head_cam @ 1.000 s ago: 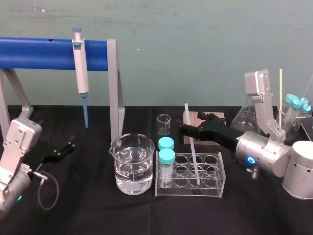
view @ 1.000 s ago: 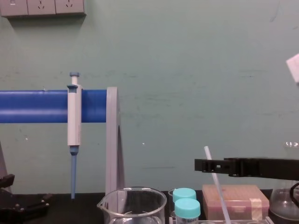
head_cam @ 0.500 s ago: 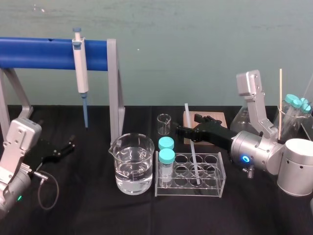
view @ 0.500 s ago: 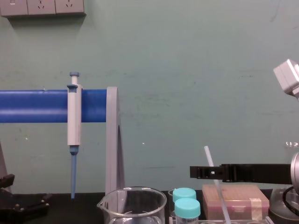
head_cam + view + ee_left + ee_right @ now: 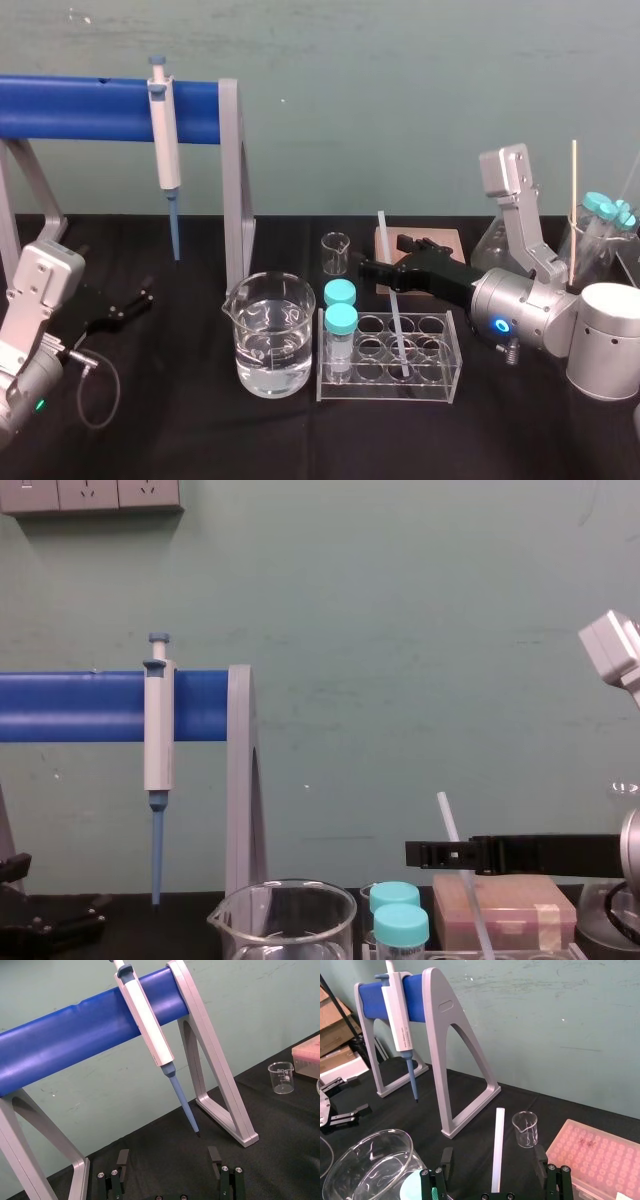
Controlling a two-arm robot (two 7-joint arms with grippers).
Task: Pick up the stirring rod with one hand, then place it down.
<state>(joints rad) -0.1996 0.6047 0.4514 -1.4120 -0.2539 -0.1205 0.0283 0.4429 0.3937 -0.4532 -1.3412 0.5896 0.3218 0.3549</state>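
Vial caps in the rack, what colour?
Turquoise, both caps. They show best in the head view.

Pale green wall (image 5: 400, 630), white sockets (image 5: 90, 494), black-covered table (image 5: 180, 420)

I see soft, even light in every view. The green wall (image 5: 400, 630) is bright and the black table (image 5: 180, 440) looks dark. Little white shines sit on the glass beaker (image 5: 268, 335). Shadows are faint.
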